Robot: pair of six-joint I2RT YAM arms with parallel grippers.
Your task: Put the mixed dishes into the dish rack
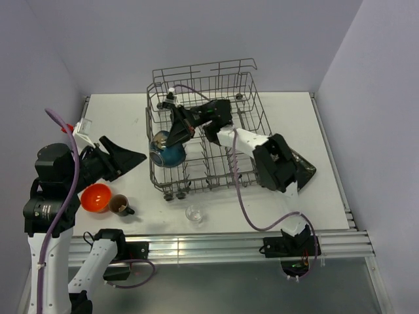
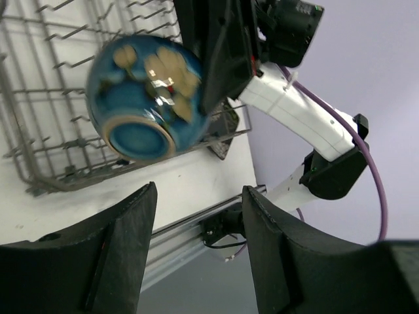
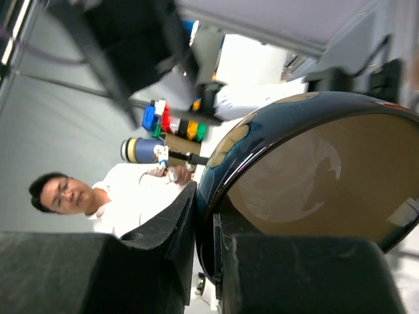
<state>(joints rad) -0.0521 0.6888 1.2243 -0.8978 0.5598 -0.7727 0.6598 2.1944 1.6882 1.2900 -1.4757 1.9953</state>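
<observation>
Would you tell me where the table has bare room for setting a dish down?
Bare table left of the dish rack, behind the left tool, and right of it near the back edge. Crowded at front left: orange bowl, mug.

The top camera looks down from high up at the whole desk (image 1: pixel 118 118). Both wrist cameras share the blue bowl (image 2: pixel 141 98): left sees its outside from a little away, right its inside, very close.

1. The grey wire dish rack (image 1: pixel 256 108) stands mid-surface (image 1: pixel 118 118).
2. The blue bowl (image 1: pixel 169 152), tan-flowered, is tilted on its side at the rack's front-left corner.
3. The orange bowl (image 1: pixel 96 197), brown mug (image 1: pixel 120 205) and clear glass (image 1: pixel 194 213) sit upright in front of the rack.
</observation>
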